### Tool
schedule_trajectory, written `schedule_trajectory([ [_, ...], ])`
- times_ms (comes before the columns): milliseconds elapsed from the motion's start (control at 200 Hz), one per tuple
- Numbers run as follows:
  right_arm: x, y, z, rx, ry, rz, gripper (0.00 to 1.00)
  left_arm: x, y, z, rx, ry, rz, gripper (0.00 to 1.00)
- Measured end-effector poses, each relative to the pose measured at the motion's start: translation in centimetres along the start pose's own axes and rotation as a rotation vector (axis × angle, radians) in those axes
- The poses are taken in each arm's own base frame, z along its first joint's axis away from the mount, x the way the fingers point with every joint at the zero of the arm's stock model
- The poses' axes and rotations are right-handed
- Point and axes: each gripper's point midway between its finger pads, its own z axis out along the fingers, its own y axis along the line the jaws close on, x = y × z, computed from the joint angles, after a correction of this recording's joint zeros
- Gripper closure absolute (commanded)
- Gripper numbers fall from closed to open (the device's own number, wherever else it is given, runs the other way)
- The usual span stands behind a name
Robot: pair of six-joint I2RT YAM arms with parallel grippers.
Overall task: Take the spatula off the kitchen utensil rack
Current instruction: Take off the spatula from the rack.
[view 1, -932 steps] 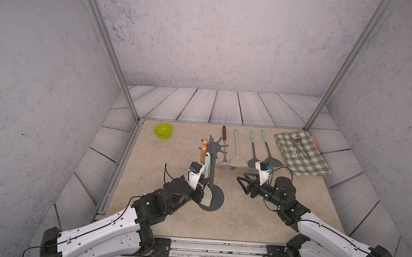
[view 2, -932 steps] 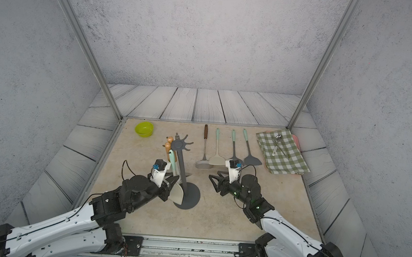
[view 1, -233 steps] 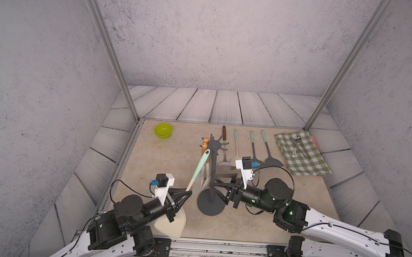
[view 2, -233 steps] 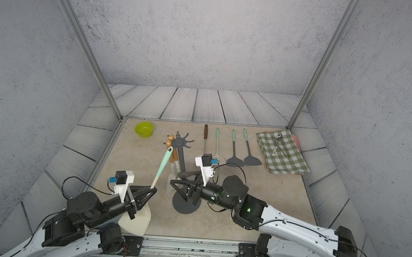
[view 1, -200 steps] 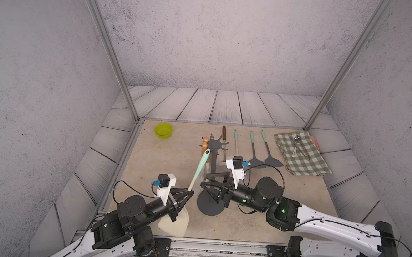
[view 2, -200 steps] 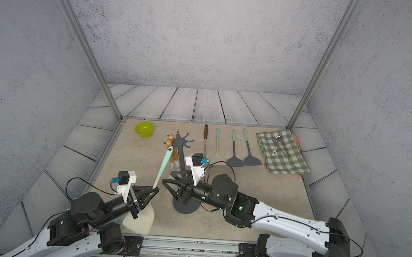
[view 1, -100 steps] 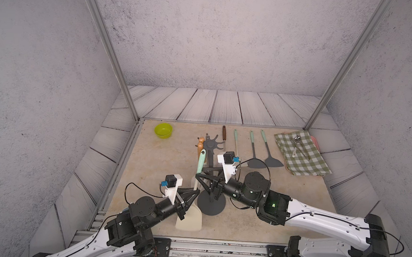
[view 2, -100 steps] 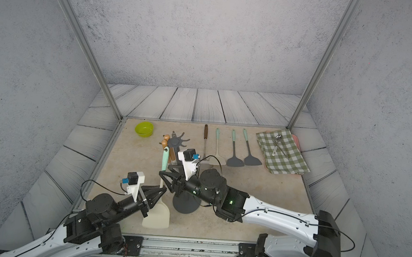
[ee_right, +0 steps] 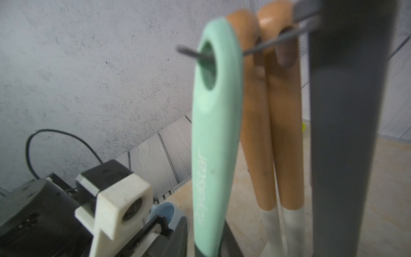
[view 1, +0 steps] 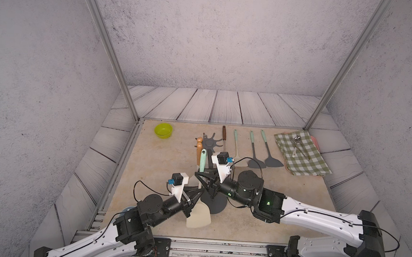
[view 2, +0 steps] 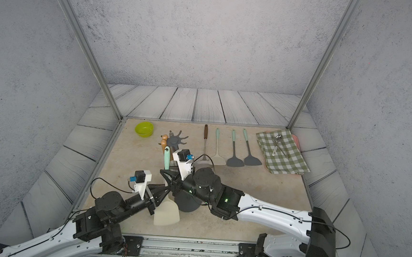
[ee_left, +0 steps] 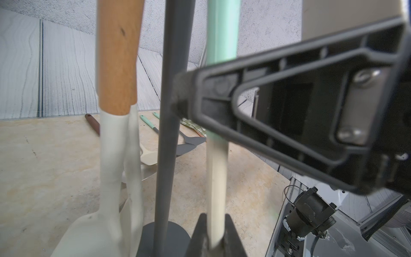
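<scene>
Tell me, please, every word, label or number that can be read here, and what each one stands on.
"royalstar": pale lettering on the spatula, along its mint-green handle, in the right wrist view.
No other text is legible in any view.

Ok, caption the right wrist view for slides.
Mint-green spatula handle hangs by its hole on a thin prong of the dark grey utensil rack, beside two wooden handles.
</scene>
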Motion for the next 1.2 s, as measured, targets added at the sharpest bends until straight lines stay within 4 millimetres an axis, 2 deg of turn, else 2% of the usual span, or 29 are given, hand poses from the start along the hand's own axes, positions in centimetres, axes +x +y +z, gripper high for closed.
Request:
schedule_trajectory([
  [70,0.1,0.0,0.0,-0.001,0.005,-0.014,1.0,0.1,0.0,0.1,-0.001,0.003,0.002,1.0],
  [340,0.3,0.2,-0.7,-0.02,0.017,-0.042,1.0,0.4,-0.4,0.3,0.014,0.025,0.024,1.0],
  [841,0.7,0.1,-4.5,-0.04,0.025,-0.095,1.0,1.4,-3.0,1.9,0.118,0.157,0.077,1.0],
  [1086,0.9,0.9,-5.0,-0.087,0.037,-0.114,1.0,1.3,-3.4,1.1,0.142,0.168,0.093,1.0],
  [1201,0.1,1.9,-5.4,-0.13,0.01,-0.129,1.0,0.3,-4.0,0.2,0.168,0.145,0.105,1.0],
])
